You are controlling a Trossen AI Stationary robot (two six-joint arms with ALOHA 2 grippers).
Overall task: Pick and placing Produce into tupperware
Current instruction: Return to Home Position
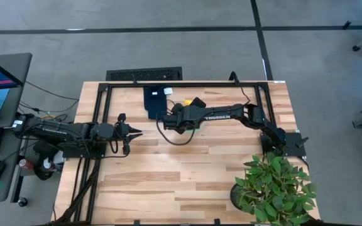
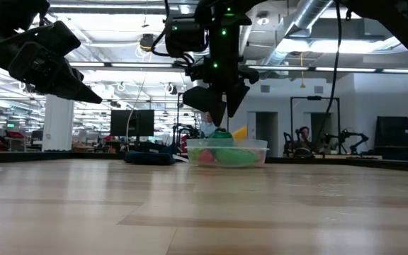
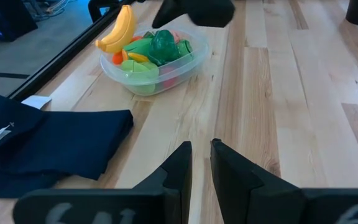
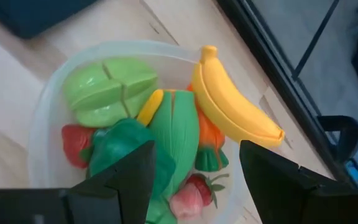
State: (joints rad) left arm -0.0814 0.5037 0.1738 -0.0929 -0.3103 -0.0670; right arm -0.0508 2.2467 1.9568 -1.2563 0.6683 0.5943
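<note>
From above we see the left arm lying along the left side of the table, with the left gripper over bare wood, well apart from everything else. The right arm reaches from the right side toward the far middle, ending just beside a dark blue cloth. A spot of yellow banana peeks out next to it, and a potted plant stands at the near right corner. At table height, we find the tupperware resting on the wood. Green pieces fill it, and the right gripper hangs directly above without touching it. The left gripper sits high and off to the side. Past the left wrist, we see that gripper's fingers drawn almost together with only a slim gap, clasping nothing. Beyond them, the bowl stands near the cloth, which carries a white tag. Past the right wrist, we look straight down into the container. That gripper's fingers stand wide apart and empty. Below them the produce is heaped inside, with the banana leaning on the rim, an orange carrot under it, and strawberries tucked among the green pieces.
</note>
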